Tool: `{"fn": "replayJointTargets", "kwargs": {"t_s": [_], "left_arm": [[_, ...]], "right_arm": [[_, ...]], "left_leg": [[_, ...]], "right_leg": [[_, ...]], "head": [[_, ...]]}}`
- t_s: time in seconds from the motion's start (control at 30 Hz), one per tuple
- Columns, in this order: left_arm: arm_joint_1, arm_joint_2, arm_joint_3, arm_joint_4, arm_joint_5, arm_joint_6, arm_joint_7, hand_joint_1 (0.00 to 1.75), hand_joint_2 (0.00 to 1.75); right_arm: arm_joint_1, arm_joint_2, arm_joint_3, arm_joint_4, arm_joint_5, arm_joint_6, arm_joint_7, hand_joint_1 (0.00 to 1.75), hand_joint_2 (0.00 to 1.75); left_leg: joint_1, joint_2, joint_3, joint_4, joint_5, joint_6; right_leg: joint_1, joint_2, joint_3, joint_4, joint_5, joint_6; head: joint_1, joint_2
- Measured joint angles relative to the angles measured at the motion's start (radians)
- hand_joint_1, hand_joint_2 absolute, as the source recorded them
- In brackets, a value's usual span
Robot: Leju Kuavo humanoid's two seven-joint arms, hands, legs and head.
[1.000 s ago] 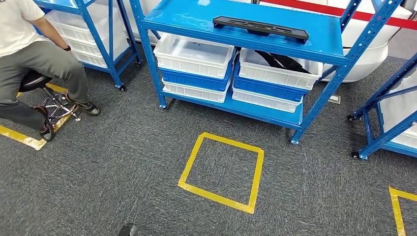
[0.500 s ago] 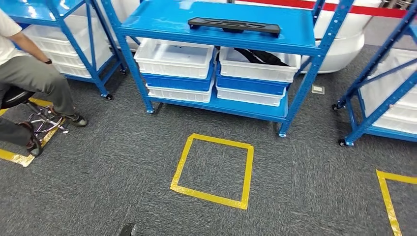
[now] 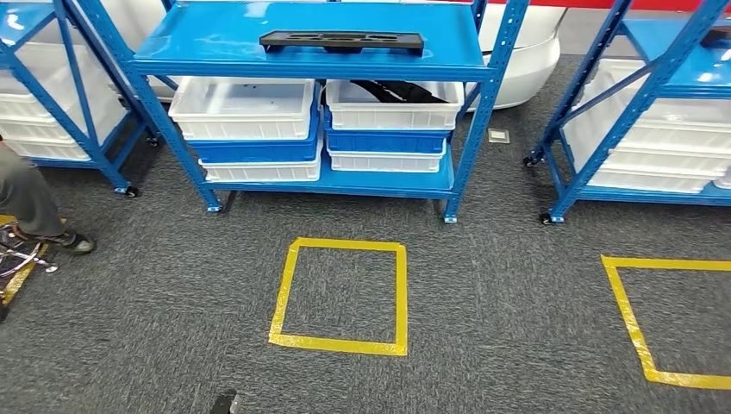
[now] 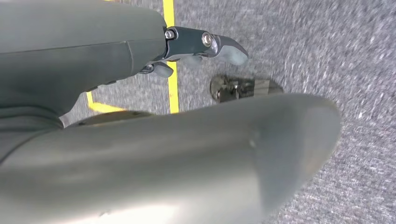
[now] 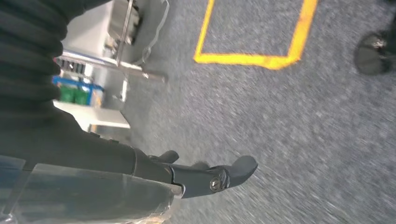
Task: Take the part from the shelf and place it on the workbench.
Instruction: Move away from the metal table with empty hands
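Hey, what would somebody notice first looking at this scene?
Probably the blue shelf straight ahead, with a long black part lying on its top level and white and blue bins stacked below. Next, the yellow tape square on the grey carpet in front of it.

A yellow tape square (image 3: 340, 296) marks grey carpet (image 3: 500, 293); white and blue bins (image 3: 244, 129) sit stacked nearby, a seated person's leg (image 3: 26, 200) at the edge.
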Motion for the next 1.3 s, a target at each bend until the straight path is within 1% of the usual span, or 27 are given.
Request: {"fn": "replayJointTargets", "kwargs": {"t_s": [0.03, 0.07, 0.1, 0.17, 0.2, 0.23, 0.27, 0.3, 0.33, 0.37, 0.47, 0.53, 0.57, 0.63, 0.67, 0.7, 0.73, 0.8, 0.87, 0.93, 1.03, 1.1, 1.17, 1.2, 1.23, 1.27, 1.3], "left_arm": [[-0.001, -0.001, 0.0, 0.0, 0.0, 0.0, 0.0, 0.0, 0.0], [-0.002, -0.002, 0.0, 0.0, 0.0, 0.001, 0.0, 0.0, 0.0], [-0.002, -0.002, 0.0, 0.0, 0.0, 0.001, 0.0, 0.0, 0.0], [-0.002, -0.002, 0.0, 0.0, 0.0, 0.001, -0.002, 0.0, 0.0], [-0.001, -0.003, 0.0, 0.0, 0.0, 0.002, -0.004, 0.0, 0.0], [-0.001, -0.004, 0.0, 0.0, 0.0, 0.003, -0.005, 0.0, 0.0], [-0.002, -0.005, 0.0, 0.0, 0.0, 0.004, -0.006, 0.0, 0.0], [-0.002, -0.006, 0.0, 0.0, 0.0, 0.004, -0.007, 0.0, 0.0], [-0.002, -0.006, 0.0, 0.0, -0.001, 0.005, -0.009, 0.0, 0.0], [-0.002, -0.006, 0.0, 0.0, -0.001, 0.006, -0.011, 0.0, 0.0], [-0.002, -0.006, 0.0, 0.0, -0.002, 0.01, -0.019, 0.0, 0.0], [-0.001, -0.006, 0.0, 0.0, -0.002, 0.017, -0.026, 0.0, 0.0], [-0.001, -0.006, 0.0, 0.0, -0.002, 0.021, -0.029, 0.0, 0.0], [0.0, -0.006, 0.0, 0.0, -0.002, 0.025, -0.032, 0.0, 0.0], [0.001, -0.006, 0.0, 0.0, -0.002, 0.027, -0.033, 0.0, 0.0], [0.002, -0.006, 0.0, 0.0, -0.002, 0.029, -0.033, 0.0, 0.0], [0.003, -0.006, 0.0, 0.0, -0.002, 0.032, -0.033, 0.0, 0.0], [0.003, -0.006, 0.0, 0.0, -0.002, 0.037, -0.034, 0.0, 0.0], [0.002, -0.004, 0.0, 0.0, -0.002, 0.039, -0.034, 0.0, 0.0], [0.001, -0.003, 0.0, 0.0, -0.002, 0.041, -0.034, 0.0, 0.0], [0.0, -0.002, 0.001, 0.0, -0.002, 0.042, -0.034, 0.0, 0.0], [-0.001, -0.004, 0.001, 0.0, -0.002, 0.043, -0.034, 0.0, 0.0], [-0.001, -0.006, 0.001, 0.0, -0.003, 0.043, -0.034, 0.0, 0.0], [-0.001, -0.006, 0.001, 0.0, -0.004, 0.042, -0.034, 0.0, 0.0], [-0.001, -0.006, 0.001, 0.0, -0.005, 0.042, -0.034, 0.0, 0.0], [-0.001, -0.006, 0.001, 0.0, -0.006, 0.041, -0.034, 0.0, 0.0], [-0.001, -0.006, 0.001, 0.0, -0.008, 0.04, -0.034, 0.0, 0.0]], "right_arm": [[-0.001, -0.001, 0.0, 0.0, 0.003, 0.0, 0.0, 0.0, 0.0], [-0.003, -0.002, 0.0, 0.0, 0.006, 0.0, -0.001, 0.0, 0.0], [-0.005, -0.003, 0.0, 0.0, 0.01, 0.0, -0.002, 0.0, 0.0], [-0.004, -0.006, 0.0, 0.0, 0.017, 0.0, -0.004, 0.0, 0.0], [-0.003, -0.008, 0.0, 0.0, 0.018, 0.0, -0.004, 0.0, 0.0], [-0.002, -0.009, 0.0, 0.0, 0.02, 0.0, -0.004, 0.0, 0.0], [-0.002, -0.011, 0.0, 0.0, 0.022, 0.0, -0.004, 0.0, 0.0], [-0.003, -0.013, 0.0, 0.0, 0.023, 0.0, -0.004, 0.0, 0.0], [-0.005, -0.014, 0.0, 0.0, 0.023, 0.0, -0.004, 0.0, 0.0], [-0.006, -0.013, 0.0, 0.0, 0.024, 0.0, -0.004, 0.0, 0.0], [-0.006, -0.013, 0.0, 0.0, 0.026, 0.001, -0.004, 0.0, 0.0], [-0.005, -0.013, 0.0, 0.0, 0.027, 0.001, -0.003, 0.0, 0.0], [-0.005, -0.013, 0.0, 0.0, 0.028, 0.001, -0.003, 0.0, 0.0], [-0.005, -0.012, 0.0, 0.0, 0.029, 0.001, -0.003, 0.0, 0.0], [-0.004, -0.011, 0.0, 0.0, 0.029, 0.001, -0.003, 0.0, 0.0], [-0.004, -0.011, 0.0, 0.0, 0.029, 0.001, -0.003, 0.0, 0.0], [-0.004, -0.01, 0.0, 0.0, 0.029, 0.001, -0.003, 0.0, 0.0], [-0.005, -0.008, 0.0, 0.0, 0.029, 0.001, -0.003, 0.0, 0.0], [-0.006, -0.005, 0.0, 0.0, 0.029, 0.003, -0.005, 0.0, 0.0], [-0.006, -0.002, 0.0, 0.0, 0.029, 0.008, -0.008, 0.0, 0.0], [-0.006, -0.001, 0.0, 0.0, 0.03, 0.015, -0.011, 0.0, 0.0], [-0.006, -0.002, 0.0, 0.0, 0.03, 0.017, -0.012, 0.0, 0.0], [-0.006, -0.003, 0.0, 0.0, 0.033, 0.027, -0.015, 0.0, 0.0], [-0.006, -0.003, 0.0, 0.0, 0.034, 0.037, -0.017, 0.0, 0.0], [-0.005, -0.004, 0.0, 0.0, 0.036, 0.047, -0.02, 0.0, 0.0], [-0.004, -0.005, 0.0, 0.0, 0.038, 0.056, -0.021, 0.0, 0.0], [-0.004, -0.006, 0.0, 0.0, 0.04, 0.064, -0.023, 0.0, 0.0]], "left_leg": [[0.003, 0.013, 0.008, -0.021, 0.009, 0.003], [0.004, 0.024, 0.012, -0.032, 0.015, 0.003], [0.004, 0.034, 0.011, -0.035, 0.016, 0.004], [0.003, 0.052, 0.005, -0.035, 0.017, -0.002], [0.004, 0.058, 0.003, -0.033, 0.018, -0.005], [0.005, 0.062, 0.0, -0.031, 0.019, -0.01], [0.007, 0.064, -0.003, -0.024, 0.018, -0.017], [0.007, 0.066, -0.008, -0.014, 0.015, -0.026], [0.006, 0.067, -0.013, -0.003, 0.009, -0.036], [0.005, 0.068, -0.016, 0.005, 0.005, -0.046], [0.011, 0.068, -0.017, 0.014, 0.001, -0.068], [0.018, 0.058, -0.031, 0.05, -0.028, -0.079], [0.02, 0.051, -0.051, 0.097, -0.06, -0.083], [0.021, 0.043, -0.109, 0.236, -0.134, -0.09], [0.021, 0.041, -0.134, 0.293, -0.155, -0.091], [0.021, 0.041, -0.145, 0.318, -0.156, -0.09], [0.021, 0.041, -0.135, 0.299, -0.136, -0.086], [0.02, 0.037, -0.073, 0.171, -0.063, -0.073], [0.016, 0.029, -0.019, 0.06, -0.021, -0.059], [0.009, 0.027, -0.008, 0.031, -0.019, -0.051], [0.005, 0.032, -0.009, 0.015, -0.007, -0.038], [0.007, 0.036, -0.006, -0.005, 0.007, -0.025], [0.006, 0.039, -0.01, -0.01, 0.014, -0.02], [0.004, 0.041, -0.014, -0.009, 0.015, -0.019], [0.003, 0.042, -0.017, -0.008, 0.017, -0.019], [0.002, 0.042, -0.02, -0.007, 0.018, -0.02], [0.002, 0.042, -0.022, -0.005, 0.019, -0.022]], "right_leg": [[0.005, -0.026, -0.017, 0.03, -0.017, -0.002], [0.003, -0.057, -0.044, 0.085, -0.045, -0.006], [0.001, -0.076, -0.077, 0.152, -0.077, -0.009], [-0.009, -0.089, -0.127, 0.259, -0.117, 0.0], [-0.014, -0.092, -0.125, 0.263, -0.115, 0.011], [-0.02, -0.095, -0.1, 0.224, -0.098, 0.025], [-0.026, -0.1, -0.057, 0.152, -0.073, 0.039], [-0.031, -0.108, -0.014, 0.077, -0.05, 0.047], [-0.032, -0.112, 0.017, 0.019, -0.033, 0.048], [-0.031, -0.115, 0.033, -0.013, -0.025, 0.042], [-0.026, -0.11, 0.034, -0.017, -0.02, 0.012], [-0.031, -0.107, 0.038, -0.018, -0.012, -0.004], [-0.033, -0.106, 0.039, -0.019, -0.009, -0.009], [-0.028, -0.103, 0.036, -0.018, -0.006, -0.013], [-0.025, -0.102, 0.035, -0.018, -0.006, -0.013], [-0.023, -0.1, 0.035, -0.017, -0.006, -0.013], [-0.021, -0.097, 0.036, -0.017, -0.006, -0.012], [-0.019, -0.09, 0.039, -0.018, -0.006, -0.012], [-0.016, -0.085, 0.039, -0.018, -0.006, -0.011], [-0.015, -0.084, 0.034, -0.018, -0.004, -0.007], [-0.013, -0.086, 0.029, -0.022, -0.001, 0.008], [-0.01, -0.091, 0.0, 0.029, -0.031, 0.008], [-0.011, -0.094, -0.067, 0.163, -0.094, -0.003], [-0.012, -0.094, -0.1, 0.232, -0.119, -0.004], [-0.012, -0.094, -0.119, 0.274, -0.13, 0.0], [-0.012, -0.094, -0.119, 0.277, -0.126, 0.007], [-0.013, -0.095, -0.096, 0.239, -0.107, 0.017]], "head": [[0.002, 0.0], [0.005, 0.0], [0.007, 0.0], [0.008, 0.0], [0.008, 0.0], [0.009, 0.0], [0.009, 0.0], [0.009, 0.0], [0.008, 0.0], [0.006, 0.0], [0.001, 0.0], [0.0, 0.0], [-0.002, 0.0], [-0.004, 0.0], [-0.003, 0.0], [-0.004, 0.0], [-0.004, 0.0], [-0.004, 0.0], [-0.003, 0.0], [-0.003, 0.0], [-0.003, 0.0], [-0.002, 0.0], [0.0, 0.0], [0.0, 0.0], [0.001, 0.0], [0.001, 0.0], [0.001, 0.0]]}}
